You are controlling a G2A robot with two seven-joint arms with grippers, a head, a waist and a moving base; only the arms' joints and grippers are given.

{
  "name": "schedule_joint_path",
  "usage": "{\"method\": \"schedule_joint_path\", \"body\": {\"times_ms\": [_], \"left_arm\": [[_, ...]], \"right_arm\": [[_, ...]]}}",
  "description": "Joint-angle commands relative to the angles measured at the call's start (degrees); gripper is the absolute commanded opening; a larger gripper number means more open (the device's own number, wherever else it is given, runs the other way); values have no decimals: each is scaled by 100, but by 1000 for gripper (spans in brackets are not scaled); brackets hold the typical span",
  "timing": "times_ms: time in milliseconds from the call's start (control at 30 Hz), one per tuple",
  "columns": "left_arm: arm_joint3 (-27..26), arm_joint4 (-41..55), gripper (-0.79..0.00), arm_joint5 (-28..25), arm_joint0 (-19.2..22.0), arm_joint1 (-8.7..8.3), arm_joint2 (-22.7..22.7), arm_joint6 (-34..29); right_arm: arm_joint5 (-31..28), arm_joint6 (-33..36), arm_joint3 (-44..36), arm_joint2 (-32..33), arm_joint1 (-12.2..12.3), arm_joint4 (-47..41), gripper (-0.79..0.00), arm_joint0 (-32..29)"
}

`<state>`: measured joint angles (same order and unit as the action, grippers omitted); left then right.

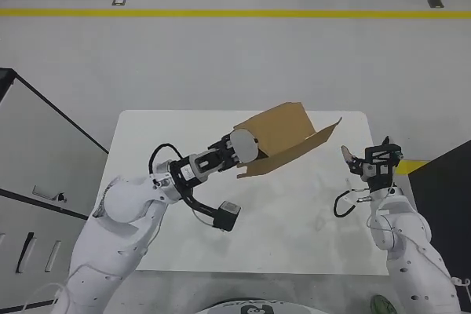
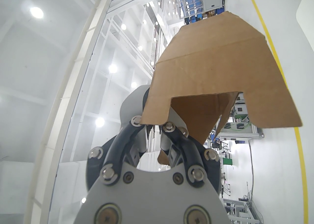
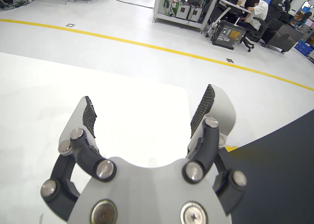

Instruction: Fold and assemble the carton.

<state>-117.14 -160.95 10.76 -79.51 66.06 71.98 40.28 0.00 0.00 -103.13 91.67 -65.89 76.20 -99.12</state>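
The white table (image 1: pixel 298 228) carries nothing of the job. The brown corrugated carton (image 1: pixel 286 133) is held above its far middle, clear of the surface.

The carton is only part-way open: its panels lean at a slant rather than standing square, one long panel juts toward the right, and in the left wrist view the carton (image 2: pixel 220 63) shows a creased face with a loose flap hanging out. By my reading the task is at an early stage — the blank has been picked up and spread a little, while squaring the body, folding in the end flaps and closing them are all left to do.

The left tool (image 1: pixel 239 149) is clamped on the carton's left edge; the wrist view shows its fingers (image 2: pixel 169 128) pinched on the cardboard. The right tool (image 1: pixel 349 155) hangs near the table's right edge, apart from the carton, with its ribbed pads (image 3: pixel 202 109) spread wide and gripping nothing.

Writing — the carton's visible faces are plain brown, with no label or print I can make out.
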Motion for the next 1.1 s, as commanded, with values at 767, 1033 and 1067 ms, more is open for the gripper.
{"method": "schedule_joint_path", "body": {"times_ms": [767, 1033, 1067], "left_arm": [[640, -1505, -785, 2165, -150, -249, 518, 1258], [802, -1505, -785, 2730, -1, -366, 641, 1742], [841, -1505, -785, 2784, 16, -379, 652, 1811]], "right_arm": [[-419, 194, -83, 23, 3, -339, 0, 24], [-1676, 2248, -444, 547, 75, -2567, 0, 162], [-1775, 2718, -465, 577, 90, -2918, 0, 183]]}}
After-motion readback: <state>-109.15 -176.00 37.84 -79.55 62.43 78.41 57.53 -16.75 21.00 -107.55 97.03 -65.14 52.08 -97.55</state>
